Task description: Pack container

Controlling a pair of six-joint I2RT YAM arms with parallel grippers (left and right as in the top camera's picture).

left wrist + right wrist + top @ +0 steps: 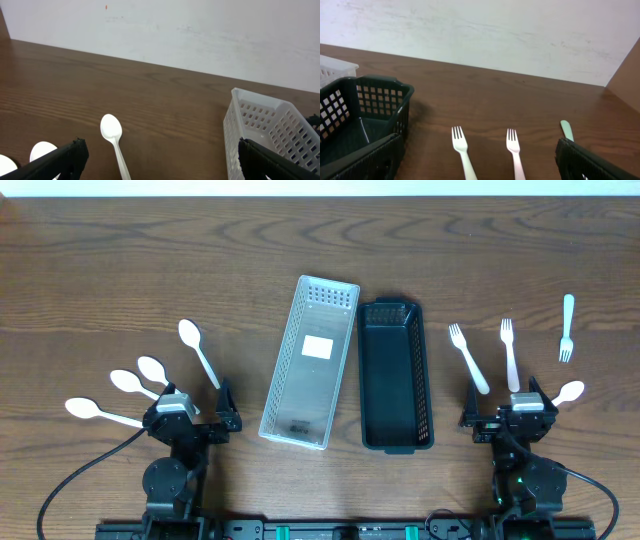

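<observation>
A white perforated container (310,362) and a dark green container (394,375) lie side by side mid-table, both empty. Several white spoons lie at the left: one (199,350) nearest the white container, two (152,368) (133,383) beside it, one (100,413) farthest left. Three forks lie at the right (468,357) (510,353) (567,327), and a spoon (568,392) lies by the right arm. My left gripper (196,420) is open and empty; a spoon (115,142) lies between its fingers' line of sight. My right gripper (508,418) is open and empty, facing two forks (462,152) (515,152).
The white container's corner (270,130) shows at the right of the left wrist view. The green container (365,120) shows at the left of the right wrist view. A pale handle (566,130) lies at its right. A white wall stands beyond the table's far edge.
</observation>
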